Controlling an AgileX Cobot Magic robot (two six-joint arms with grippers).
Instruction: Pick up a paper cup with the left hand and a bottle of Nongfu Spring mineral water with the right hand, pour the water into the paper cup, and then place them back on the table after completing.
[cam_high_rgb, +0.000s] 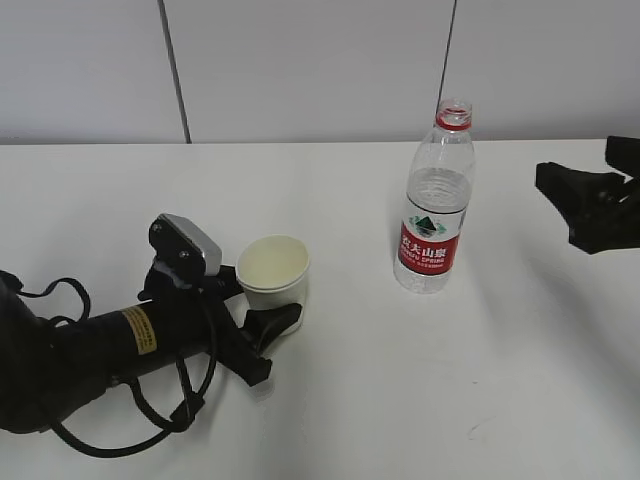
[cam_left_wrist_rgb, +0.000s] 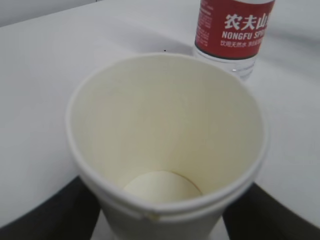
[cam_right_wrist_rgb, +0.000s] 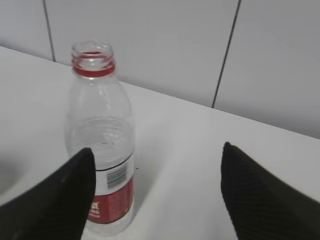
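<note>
Left hand (cam_high_rgb: 268, 338) has its jaws around the empty cup (cam_high_rgb: 273, 281), grip unclear; right hand (cam_high_rgb: 590, 205) gapes, well right of the uncapped bottle (cam_high_rgb: 437, 200); lifting and pouring remain.

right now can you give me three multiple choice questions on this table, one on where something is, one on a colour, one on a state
1. Where does the paper cup stand relative to the water bottle in the exterior view?
A. to its left
B. to its right
C. on top of it

2. What colour is the bottle's label?
A. blue
B. red
C. green

3. What is inside the cup?
A. water to the brim
B. a tea bag
C. nothing, it is empty

Answers:
1 A: the cup sits left of the bottle, between the fingers of the left gripper.
2 B: a red band with white lettering wraps the lower bottle.
3 C: the left wrist view shows the cup's bare dry bottom.
</note>
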